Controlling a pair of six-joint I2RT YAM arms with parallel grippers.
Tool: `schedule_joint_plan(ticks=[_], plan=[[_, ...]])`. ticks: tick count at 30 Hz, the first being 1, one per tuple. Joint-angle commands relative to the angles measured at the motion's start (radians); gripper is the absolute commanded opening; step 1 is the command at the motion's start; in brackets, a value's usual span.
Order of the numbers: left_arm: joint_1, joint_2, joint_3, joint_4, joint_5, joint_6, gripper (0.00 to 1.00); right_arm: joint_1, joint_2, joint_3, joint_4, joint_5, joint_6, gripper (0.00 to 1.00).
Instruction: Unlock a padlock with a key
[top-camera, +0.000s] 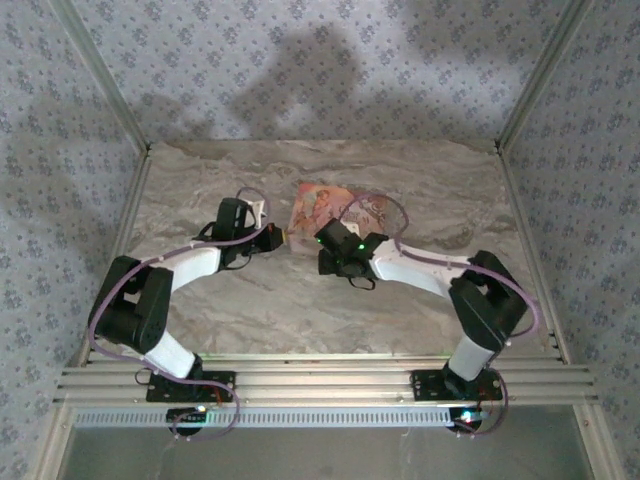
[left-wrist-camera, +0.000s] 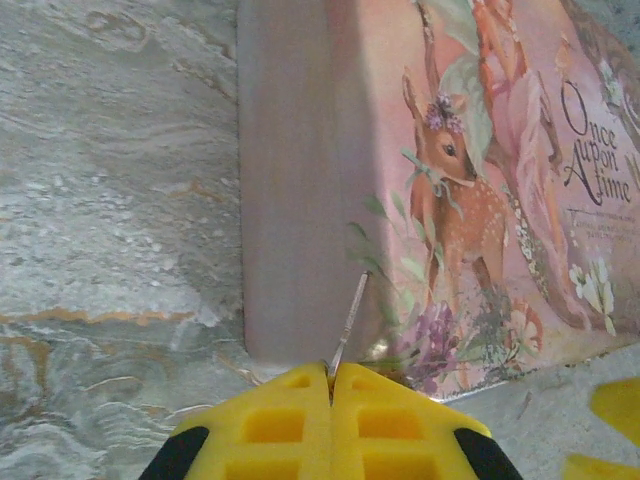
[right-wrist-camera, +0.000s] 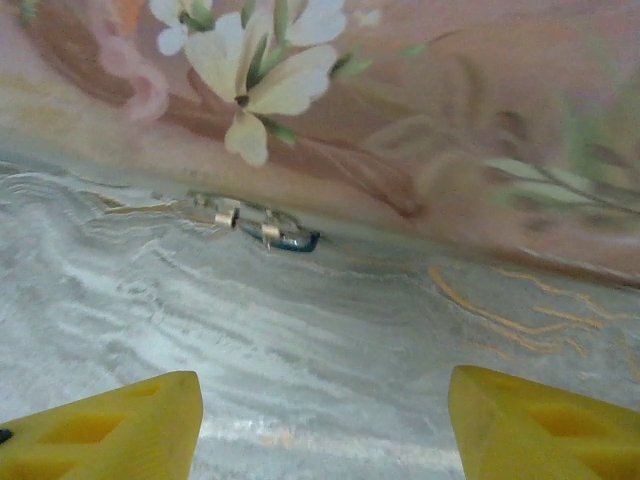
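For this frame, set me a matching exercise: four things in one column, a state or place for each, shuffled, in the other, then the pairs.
Things:
1. left gripper
2. right gripper
3. padlock
4. pink box

States or places:
A. lies on the table, close by the box's lower edge
B. shut on the thin metal key
C. bears a picture of a fawn
D. open, nothing between its fingers

Pairs: 1-B; 2-D; 3-A; 4-C
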Motion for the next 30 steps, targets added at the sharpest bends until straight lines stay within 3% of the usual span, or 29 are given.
schedule_joint_plan(ticks=[1, 24, 30], plan=[[-0.017, -0.047, -0.02, 0.027, 0.032, 0.017, 0.0, -0.016, 0.056, 0.064, 0.008, 0.041, 0.03, 0.66], [0.038, -0.176, -0.109, -0.023, 0.051, 0.067, 0.0, -0.039, 0.208, 0.143, 0.045, 0.181, 0.06, 0.42], [0.046, -0.211, -0.131, -0.028, 0.06, 0.075, 0.0, -0.052, 0.214, 0.152, 0.044, 0.164, 0.041, 0.26]])
